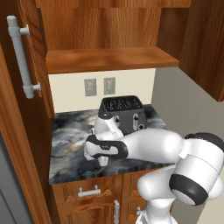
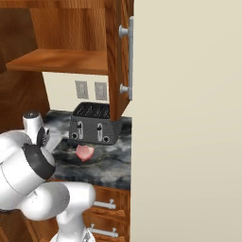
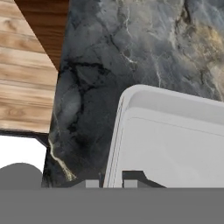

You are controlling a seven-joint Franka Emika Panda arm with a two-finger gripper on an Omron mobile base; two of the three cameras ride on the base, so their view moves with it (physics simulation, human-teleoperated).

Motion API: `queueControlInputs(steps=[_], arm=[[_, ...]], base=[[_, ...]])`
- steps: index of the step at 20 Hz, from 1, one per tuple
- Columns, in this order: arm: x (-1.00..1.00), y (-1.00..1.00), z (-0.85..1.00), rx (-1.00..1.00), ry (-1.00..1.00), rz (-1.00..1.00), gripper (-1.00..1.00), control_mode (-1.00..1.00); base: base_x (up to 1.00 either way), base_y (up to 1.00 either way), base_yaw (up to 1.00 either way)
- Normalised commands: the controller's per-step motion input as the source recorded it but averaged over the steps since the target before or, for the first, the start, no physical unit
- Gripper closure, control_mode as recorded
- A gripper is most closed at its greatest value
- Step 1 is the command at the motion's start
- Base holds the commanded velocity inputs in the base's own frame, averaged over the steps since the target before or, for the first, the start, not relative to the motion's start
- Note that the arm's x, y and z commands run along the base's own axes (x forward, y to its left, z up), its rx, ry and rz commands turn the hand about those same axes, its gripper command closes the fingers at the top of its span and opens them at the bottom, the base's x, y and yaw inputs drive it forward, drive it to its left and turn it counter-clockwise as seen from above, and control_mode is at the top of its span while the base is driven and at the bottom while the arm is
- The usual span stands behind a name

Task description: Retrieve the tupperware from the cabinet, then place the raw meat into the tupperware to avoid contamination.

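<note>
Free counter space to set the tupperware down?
Bare marble counter lies left of the toaster, up to the open cabinet door. In hand view the gripper, shut on the tupperware, has bare marble beyond it. Crowded: in front of the toaster, by the raw meat.

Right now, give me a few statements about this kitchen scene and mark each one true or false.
1. The cabinet doors stand open. True.
2. The raw meat lies inside the tupperware. False: it lies on the counter in front of the toaster.
3. The end effector is shut on the tupperware's rim. True.
4. The tupperware sits on the cabinet shelf. False: it is down over the dark marbled counter.
5. The toaster is bright red. False: it is dark grey.
</note>
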Motion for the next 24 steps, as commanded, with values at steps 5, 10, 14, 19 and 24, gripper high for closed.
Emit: queueControlInputs(steps=[5,10,14,19,24], arm=[[0.03,0.0,-0.27,-0.03,-0.08,0.0,1.0,-1.0],[0.05,0.02,-0.23,0.0,-0.03,0.02,1.0,-1.0],[0.06,0.0,-0.19,0.0,0.0,0.02,1.0,-1.0],[0.11,0.02,-0.12,0.0,0.0,0.02,1.0,-1.0],[0.1,0.03,-0.06,0.0,0.0,0.02,1.0,-1.0]], base=[[0.0,0.0,0.0],[0.0,0.0,0.0],[0.0,0.0,0.0],[0.0,0.0,0.0],[0.0,0.0,0.0]])
